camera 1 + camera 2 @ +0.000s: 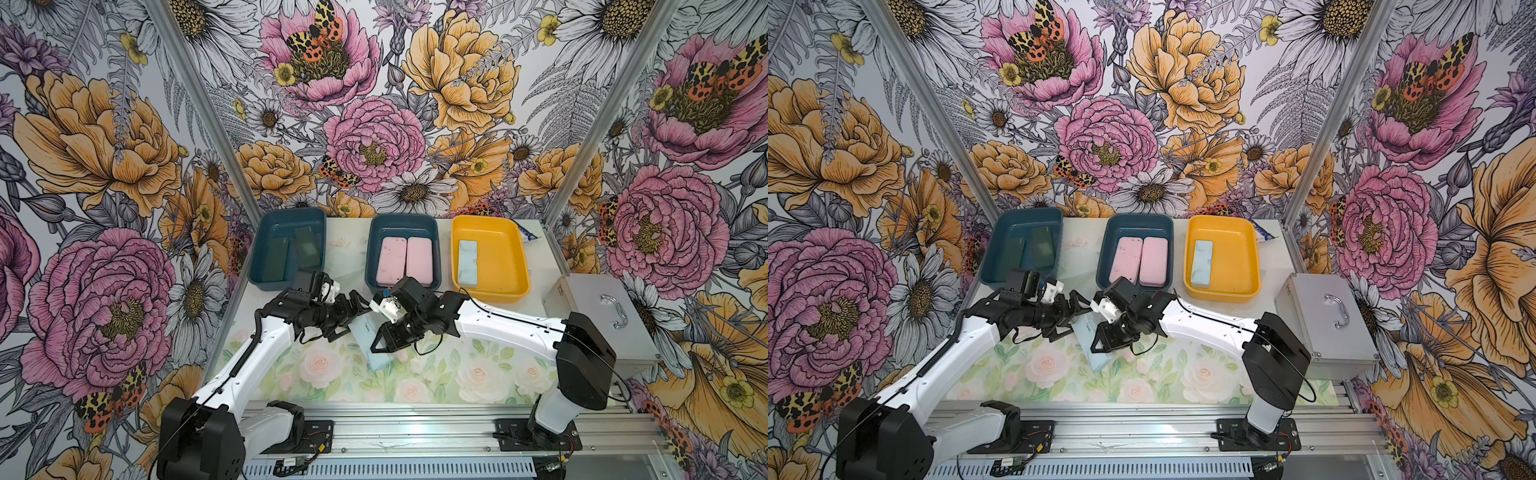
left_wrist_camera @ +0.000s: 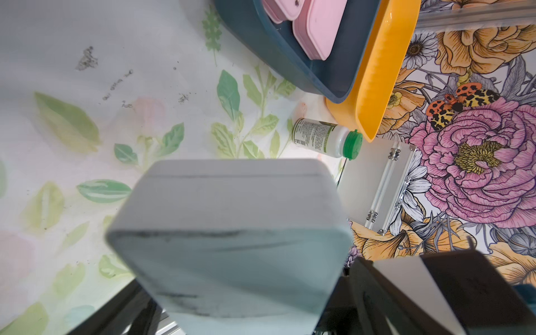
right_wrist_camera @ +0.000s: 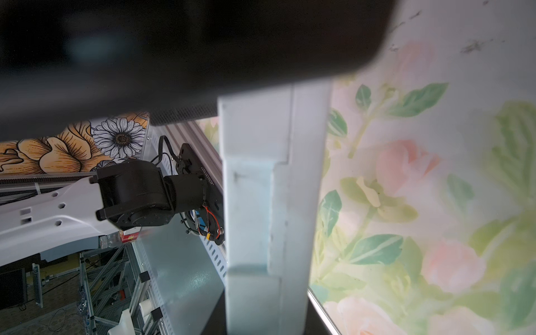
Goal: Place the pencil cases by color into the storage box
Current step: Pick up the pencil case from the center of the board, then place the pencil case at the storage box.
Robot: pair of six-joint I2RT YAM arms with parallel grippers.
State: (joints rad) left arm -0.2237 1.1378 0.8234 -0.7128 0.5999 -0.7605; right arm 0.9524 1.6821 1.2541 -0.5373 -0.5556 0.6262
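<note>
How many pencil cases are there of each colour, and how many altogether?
Dark green flat oblong pencil cases: 2
Pink flat oblong pencil cases: 2
Light blue flat oblong pencil cases: 2
Total: 6

Open: front strip of the floral table mat, the lane between left teal bin and middle teal bin, and the yellow bin floor right of its lying blue pencil case. Blocked: mid-table, where left arm and right arm meet at the tilted light blue pencil case; aluminium case fills the right edge
</note>
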